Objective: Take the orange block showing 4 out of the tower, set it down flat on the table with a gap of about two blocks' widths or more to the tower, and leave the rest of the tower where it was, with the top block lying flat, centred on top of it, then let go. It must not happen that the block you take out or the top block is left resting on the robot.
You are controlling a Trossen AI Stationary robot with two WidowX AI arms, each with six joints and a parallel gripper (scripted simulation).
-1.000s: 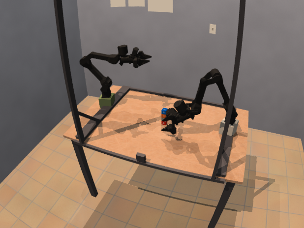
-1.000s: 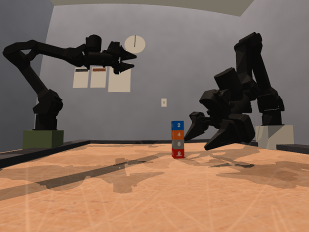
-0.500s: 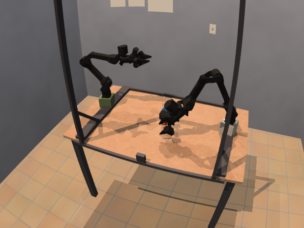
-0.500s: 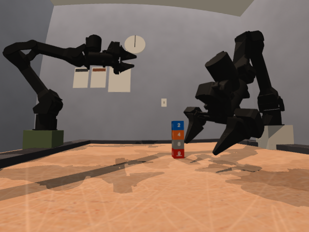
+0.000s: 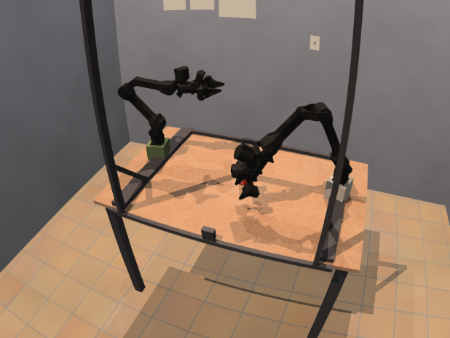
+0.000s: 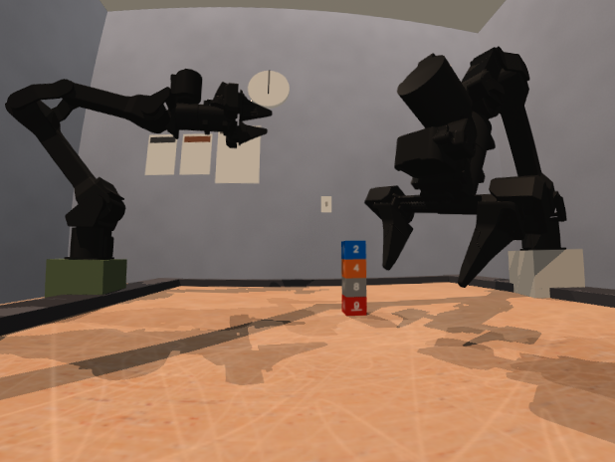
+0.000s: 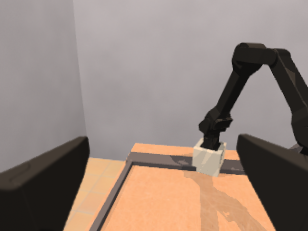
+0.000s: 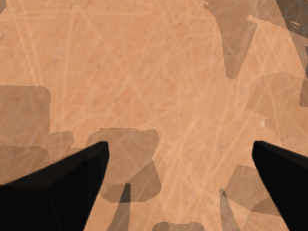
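A tower of blocks stands on the table in the exterior view: blue 2 (image 6: pixel 353 249) on top, the orange block showing 4 (image 6: pixel 353 268) under it, then grey 8 (image 6: pixel 354 287) and red (image 6: pixel 354 305) at the bottom. In the top view only a bit of the red block (image 5: pixel 243 182) shows behind my right arm. My right gripper (image 6: pixel 433 254) is open and empty, pointing down, to the right of the tower and nearer the camera. Its wrist view shows only bare table between the fingers. My left gripper (image 6: pixel 256 121) is open and empty, held high and far from the tower.
A dark rail (image 5: pixel 164 226) frames the table, with a small box (image 5: pixel 208 233) on its front edge. The left arm's green base (image 5: pixel 158 148) and the right arm's white base (image 5: pixel 339 189) stand at opposite ends. Frame posts (image 5: pixel 100 105) rise at the front.
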